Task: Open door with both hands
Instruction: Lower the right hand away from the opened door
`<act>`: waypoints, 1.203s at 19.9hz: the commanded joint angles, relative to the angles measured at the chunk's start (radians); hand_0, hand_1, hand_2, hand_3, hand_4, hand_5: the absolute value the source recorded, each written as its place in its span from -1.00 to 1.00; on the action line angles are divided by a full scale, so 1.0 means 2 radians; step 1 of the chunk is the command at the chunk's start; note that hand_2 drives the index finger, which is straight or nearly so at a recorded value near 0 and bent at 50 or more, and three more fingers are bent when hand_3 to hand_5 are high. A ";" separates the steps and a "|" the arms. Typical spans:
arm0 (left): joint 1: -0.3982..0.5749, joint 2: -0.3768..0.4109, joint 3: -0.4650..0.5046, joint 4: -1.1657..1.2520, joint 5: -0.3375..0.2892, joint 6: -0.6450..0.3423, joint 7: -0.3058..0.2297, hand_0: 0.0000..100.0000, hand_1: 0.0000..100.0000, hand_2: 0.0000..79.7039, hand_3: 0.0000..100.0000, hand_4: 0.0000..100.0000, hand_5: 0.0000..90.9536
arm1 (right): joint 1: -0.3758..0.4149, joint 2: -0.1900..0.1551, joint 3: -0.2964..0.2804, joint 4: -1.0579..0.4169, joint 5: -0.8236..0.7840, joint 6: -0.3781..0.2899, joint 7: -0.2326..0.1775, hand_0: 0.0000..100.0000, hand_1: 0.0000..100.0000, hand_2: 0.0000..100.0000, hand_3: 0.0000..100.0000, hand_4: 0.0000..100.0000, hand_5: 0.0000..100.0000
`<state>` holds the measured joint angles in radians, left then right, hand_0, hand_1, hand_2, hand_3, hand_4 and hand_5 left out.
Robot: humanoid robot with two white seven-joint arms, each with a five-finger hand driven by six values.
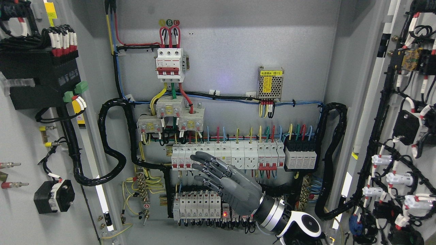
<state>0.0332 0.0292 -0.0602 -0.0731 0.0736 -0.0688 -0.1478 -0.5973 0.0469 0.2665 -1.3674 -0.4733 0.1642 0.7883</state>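
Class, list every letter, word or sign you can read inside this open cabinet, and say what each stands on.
"B" on the green round sticker
"C" on the red round sticker
Yellow label on the power supply: print too small to read
Breaker markings: blurred
Warning sticker: unreadable

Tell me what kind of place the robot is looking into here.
Most likely the inside of an electrical control cabinet with both doors swung open: a three-pole breaker up top, rows of smaller breakers, and bundled black cabling. The right hand reaches in, fingers spread.

Both doors, left door (pixel 20 143) and right door (pixel 402 136), flank the cabinet's back panel (pixel 231 51); the right hand (pixel 221 180) is before its breaker rows (pixel 224 156).
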 commanded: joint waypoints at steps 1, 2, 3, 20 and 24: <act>0.002 0.004 0.000 0.000 0.000 0.000 -0.001 -0.76 0.11 -1.00 -1.00 -1.00 -1.00 | 0.028 -0.008 0.140 -0.055 0.000 0.001 -0.001 -1.00 0.00 -0.92 -1.00 -1.00 -1.00; 0.002 0.005 0.000 0.000 0.000 0.000 -0.001 -0.76 0.11 -1.00 -1.00 -1.00 -1.00 | 0.029 -0.007 0.154 -0.055 -0.001 0.001 -0.001 -1.00 0.00 -0.92 -1.00 -1.00 -1.00; 0.002 0.004 0.000 0.000 0.000 0.000 -0.001 -0.76 0.11 -1.00 -1.00 -1.00 -1.00 | 0.029 -0.007 0.167 -0.056 -0.001 0.001 -0.001 -1.00 0.00 -0.92 -1.00 -1.00 -1.00; 0.001 0.005 0.000 -0.001 0.000 0.000 -0.001 -0.76 0.11 -1.00 -1.00 -1.00 -1.00 | 0.024 0.026 0.270 -0.053 -0.061 0.030 -0.023 -1.00 0.00 -0.92 -1.00 -1.00 -1.00; 0.001 0.005 0.000 0.000 0.000 0.000 -0.001 -0.76 0.11 -1.00 -1.00 -1.00 -1.00 | 0.020 0.031 0.272 -0.042 -0.065 0.038 -0.044 -1.00 0.00 -0.92 -1.00 -1.00 -1.00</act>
<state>0.0111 0.0371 -0.0599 -0.0754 0.0736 -0.0682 -0.1505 -0.5496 0.0688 0.7191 -1.4644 -0.5625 0.2292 0.7220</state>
